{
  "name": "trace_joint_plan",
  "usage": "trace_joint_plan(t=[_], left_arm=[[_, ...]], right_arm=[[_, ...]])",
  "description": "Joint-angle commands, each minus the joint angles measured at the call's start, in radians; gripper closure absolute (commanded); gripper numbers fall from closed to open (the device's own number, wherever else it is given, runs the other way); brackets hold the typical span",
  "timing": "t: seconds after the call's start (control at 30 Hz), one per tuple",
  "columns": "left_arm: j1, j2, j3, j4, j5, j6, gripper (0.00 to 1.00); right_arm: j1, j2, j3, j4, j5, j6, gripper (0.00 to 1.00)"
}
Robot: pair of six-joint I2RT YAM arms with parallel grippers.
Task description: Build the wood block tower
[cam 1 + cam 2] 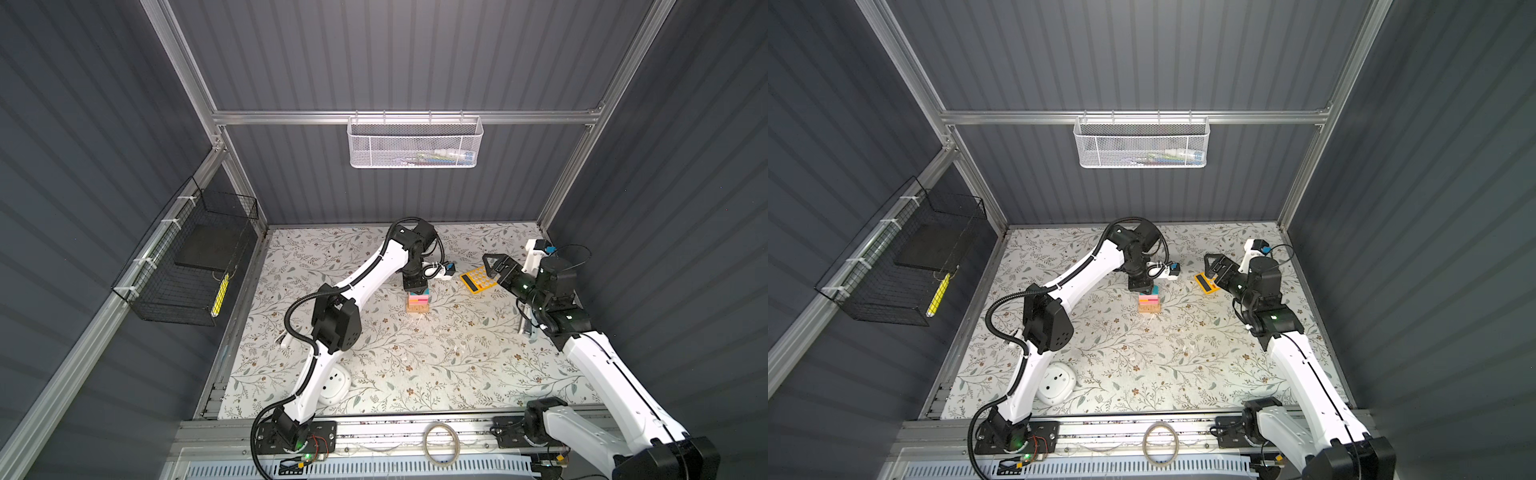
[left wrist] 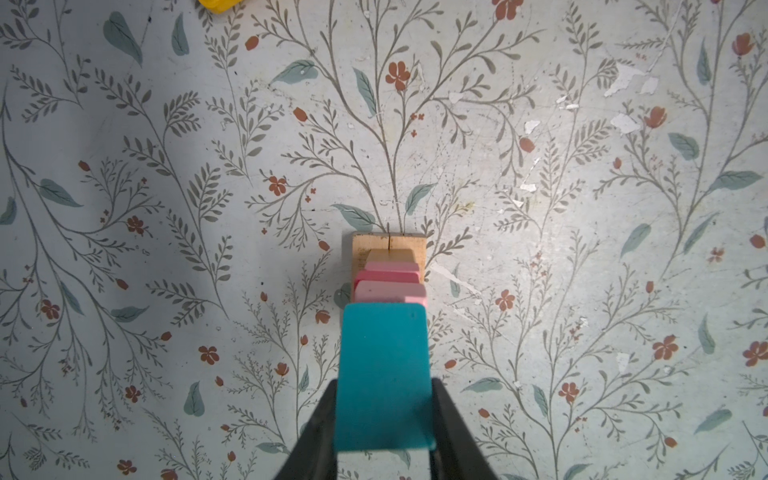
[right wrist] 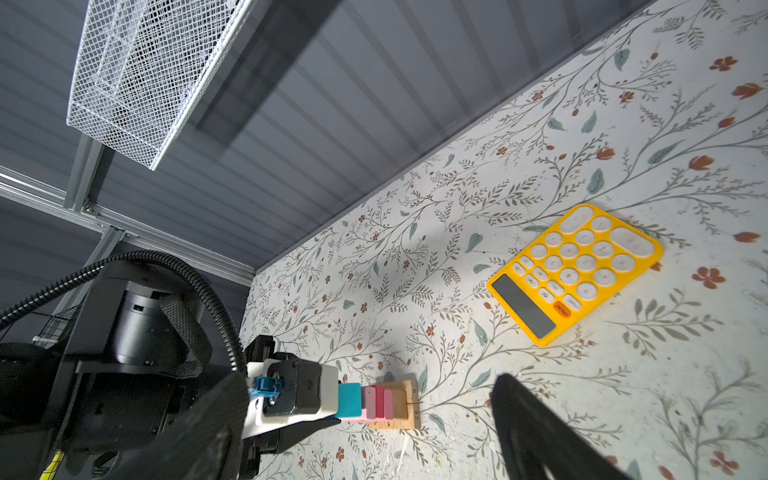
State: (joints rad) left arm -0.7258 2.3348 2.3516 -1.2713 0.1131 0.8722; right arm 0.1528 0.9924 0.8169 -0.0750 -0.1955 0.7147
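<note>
Left tool (image 1: 414,286) releases the teal peaked wooden block (image 2: 384,374) on the tan-and-pink wooden tower (image 1: 418,302), mid-frame on the floral tabletop (image 1: 415,365); right tool (image 1: 489,267), spread, hovers by the yellow plastic calculator (image 1: 478,279), right of centre.

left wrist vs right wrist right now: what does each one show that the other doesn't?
Left wrist only: a straight-down look at the release, the left gripper opening at the sides of the teal block, with the tower stepping down to its tan base.
Right wrist only: the yellow calculator with keys and screen, the white mesh basket on the wall, and the left arm from outside.
Both: teal block, tower, floral table cover. The left wrist view catches only a yellow sliver at its edge, likely the calculator.
</note>
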Motion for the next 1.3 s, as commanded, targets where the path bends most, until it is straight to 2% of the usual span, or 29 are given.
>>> trace_joint_plan(t=[0.0,0.87,1.27], left_arm=[[0.002,0.026,0.010,-0.037,0.003,0.042,0.67],[0.003,0.031,-0.006,-0.049,0.003,0.053,0.60],[0.002,0.036,-0.006,-0.044,-0.003,0.050,0.53]], right_arm=[[-0.006,0.007,-0.010,0.014,-0.007,0.003,0.07],[-0.010,0.027,-0.010,0.029,-0.028,0.014,0.07],[-0.010,0.037,-0.010,0.036,-0.033,0.015,0.07]])
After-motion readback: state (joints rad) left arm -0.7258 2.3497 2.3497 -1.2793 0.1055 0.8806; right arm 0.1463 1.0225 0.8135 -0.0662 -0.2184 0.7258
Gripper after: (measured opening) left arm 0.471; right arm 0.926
